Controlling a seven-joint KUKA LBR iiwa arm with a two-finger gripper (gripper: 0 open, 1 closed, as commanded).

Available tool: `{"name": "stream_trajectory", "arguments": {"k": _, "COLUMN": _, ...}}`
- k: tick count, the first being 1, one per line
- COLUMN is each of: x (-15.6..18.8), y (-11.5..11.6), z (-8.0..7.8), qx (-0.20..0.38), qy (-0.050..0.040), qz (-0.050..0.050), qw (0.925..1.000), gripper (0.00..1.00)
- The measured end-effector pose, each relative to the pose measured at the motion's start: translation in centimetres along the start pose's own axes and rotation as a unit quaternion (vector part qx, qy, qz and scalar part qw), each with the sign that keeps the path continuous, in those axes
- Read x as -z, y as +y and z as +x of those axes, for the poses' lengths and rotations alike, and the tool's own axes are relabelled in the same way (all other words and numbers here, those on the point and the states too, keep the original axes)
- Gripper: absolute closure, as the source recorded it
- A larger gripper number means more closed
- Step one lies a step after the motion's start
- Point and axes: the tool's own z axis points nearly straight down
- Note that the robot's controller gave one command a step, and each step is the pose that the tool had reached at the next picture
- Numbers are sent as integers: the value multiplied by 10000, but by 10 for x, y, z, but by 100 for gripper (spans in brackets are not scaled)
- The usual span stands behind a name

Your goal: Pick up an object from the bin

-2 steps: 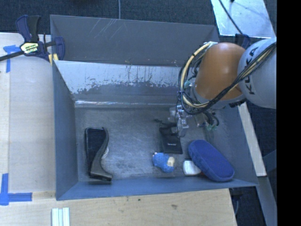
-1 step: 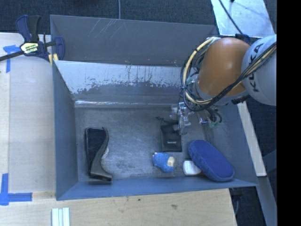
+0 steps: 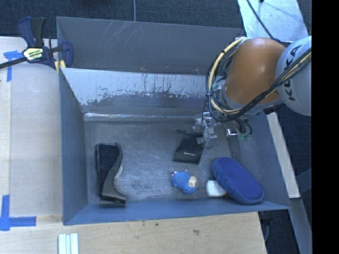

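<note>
Camera view shows the end effector point(image 3: 206, 131) right at the top corner of a black block point(image 3: 188, 151) in the middle of the bin point(image 3: 74, 157); open or closed I cannot tell, so it should center over the block first.

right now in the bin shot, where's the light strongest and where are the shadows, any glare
Camera view: the light is strongest on the bin's far wall, where the scratches stand out. The left wall and floor are dimmer. The floor looks darkest under the arm, around the gripper and the black flat piece beneath it. No hard glare on the blue oval case.
</note>
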Motion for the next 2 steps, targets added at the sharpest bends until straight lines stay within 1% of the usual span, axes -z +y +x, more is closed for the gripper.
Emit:
{"name": "stream_trajectory", "arguments": {"k": 1, "x": 0, "y": 0, "z": -1, "qx": -1, "qy": -3, "qz": 0, "qw": 10000, "gripper": 100}}
{"name": "stream_trajectory", "arguments": {"k": 2, "x": 13, "y": -1, "z": -3, "qx": -2, "qy": -7, "qz": 1, "qw": 10000, "gripper": 100}}
